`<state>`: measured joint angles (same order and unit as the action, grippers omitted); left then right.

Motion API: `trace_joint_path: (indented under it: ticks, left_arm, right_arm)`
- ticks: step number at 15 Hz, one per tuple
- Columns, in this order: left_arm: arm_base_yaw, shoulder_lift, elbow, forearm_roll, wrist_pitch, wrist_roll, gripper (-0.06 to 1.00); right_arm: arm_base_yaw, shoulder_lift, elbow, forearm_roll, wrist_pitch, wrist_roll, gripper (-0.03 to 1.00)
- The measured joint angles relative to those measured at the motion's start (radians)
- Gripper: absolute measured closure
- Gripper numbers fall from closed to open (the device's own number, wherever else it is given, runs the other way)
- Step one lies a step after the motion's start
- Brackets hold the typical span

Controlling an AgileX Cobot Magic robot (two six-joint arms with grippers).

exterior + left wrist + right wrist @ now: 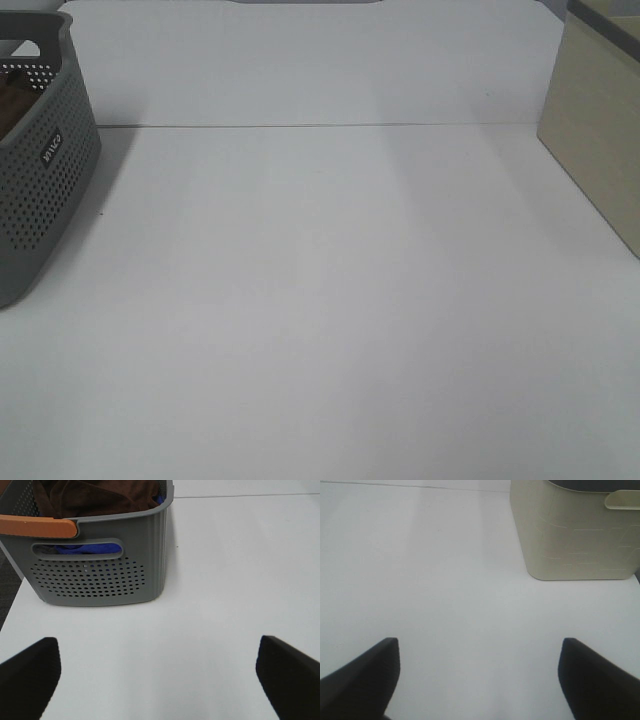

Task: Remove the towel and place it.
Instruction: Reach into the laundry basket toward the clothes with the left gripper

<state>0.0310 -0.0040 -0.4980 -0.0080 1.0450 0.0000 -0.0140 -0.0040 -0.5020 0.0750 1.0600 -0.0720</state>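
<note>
Well, your left wrist view shows the brown towel [100, 495] lying in the grey basket [95, 580], which the high view hardly shows. Your right wrist view sees a cream box [570, 535] instead. The left jaws and right jaws are wide apart, holding nothing.

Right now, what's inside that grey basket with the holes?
A dark reddish-brown towel fills the top of the grey basket. Beneath it, something blue shows through the handle slot. Anything deeper is hidden by the towel and the basket wall.
</note>
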Motion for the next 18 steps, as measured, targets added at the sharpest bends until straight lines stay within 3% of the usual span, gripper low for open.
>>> trace_joint_path:
  ticks: [18]
  left_arm:
    - [0.0,0.0,0.0,0.0,0.0,0.0,-0.05]
  right_arm:
    - [0.0,0.0,0.0,0.0,0.0,0.0,0.14]
